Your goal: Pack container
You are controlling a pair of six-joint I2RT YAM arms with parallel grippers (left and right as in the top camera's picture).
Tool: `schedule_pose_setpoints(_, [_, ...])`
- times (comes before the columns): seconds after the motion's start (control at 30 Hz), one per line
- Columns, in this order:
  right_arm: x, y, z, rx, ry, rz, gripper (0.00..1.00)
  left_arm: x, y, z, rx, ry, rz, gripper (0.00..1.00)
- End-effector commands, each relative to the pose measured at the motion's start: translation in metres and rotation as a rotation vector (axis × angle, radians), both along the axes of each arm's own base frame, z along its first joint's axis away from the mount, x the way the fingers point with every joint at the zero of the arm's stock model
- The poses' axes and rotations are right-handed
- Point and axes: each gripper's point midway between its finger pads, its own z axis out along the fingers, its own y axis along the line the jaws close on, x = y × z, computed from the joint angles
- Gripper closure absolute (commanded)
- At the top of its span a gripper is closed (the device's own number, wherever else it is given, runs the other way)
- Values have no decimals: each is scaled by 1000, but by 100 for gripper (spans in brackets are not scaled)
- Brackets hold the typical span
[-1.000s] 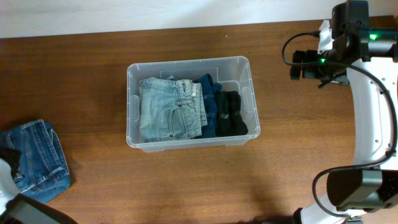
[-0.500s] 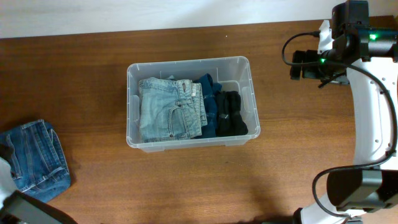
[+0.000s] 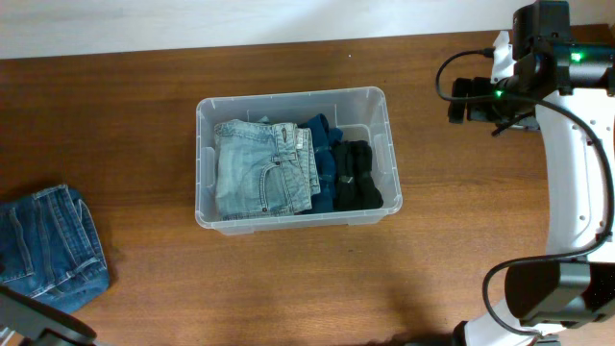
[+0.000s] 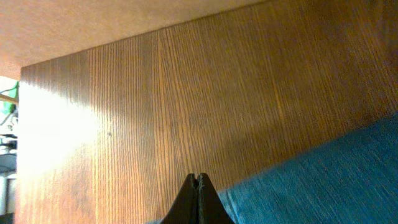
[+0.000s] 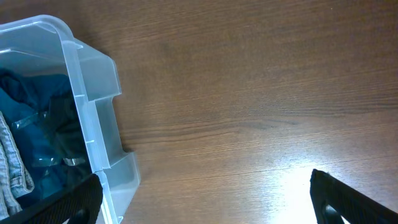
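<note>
The clear container [image 3: 288,95] stands mid-table. Inside it lie folded light-blue jeans [image 3: 259,168], a dark-blue garment [image 3: 325,154] and a black garment [image 3: 357,176]. A folded pair of darker blue jeans [image 3: 53,250] lies on the table at the far left. My left gripper [image 4: 198,182] is shut with nothing in it, low over the wood beside that denim [image 4: 311,180]. Only a dark part of the left arm [image 3: 38,325] shows in the overhead view. My right gripper [image 3: 459,100] stands open and empty to the right of the container [image 5: 93,93], its fingers [image 5: 354,199] wide apart.
The brown wooden table [image 3: 442,231] runs back to a pale wall. The right arm's white links [image 3: 577,183] stretch along the right edge. Bare wood lies between the container and the loose jeans.
The left arm has drawn back toward the bottom-left corner, off the loose jeans, which stay put. The right arm and the container have not moved.
</note>
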Motion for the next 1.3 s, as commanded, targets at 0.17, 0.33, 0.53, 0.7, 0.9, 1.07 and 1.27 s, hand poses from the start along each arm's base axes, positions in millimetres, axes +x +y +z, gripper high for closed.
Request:
schedule_pose_setpoints(0.17, [-1,-2,5,-7,-15,-5,1,8,-4,-62,-160,-48,-49,99])
schedule_pose_setpoints(0.33, [-1,-2,5,-7,-15,-5,2,24,-22,-84,-276,-120,-111,99])
schedule_pose_setpoints(0.53, [-1,-2,5,-7,-15,-5,2,59,-62,-89,-475,-314,-236,99])
schedule_pose_setpoints(0.7, [-1,-2,5,-7,-15,-5,1,65,-87,-90,-593,-376,-251,99])
schedule_pose_setpoints(0.9, [-1,-2,5,-7,-15,-5,1,63,-90,-78,-590,-377,-252,97])
schedule_pose_setpoints(1.07, [-1,-2,5,-7,-15,-5,1,63,-91,-49,-549,-395,-265,97])
schedule_pose_setpoints(1.27, [-1,-2,5,-7,-15,-5,2,54,-105,-23,-561,-405,-237,99])
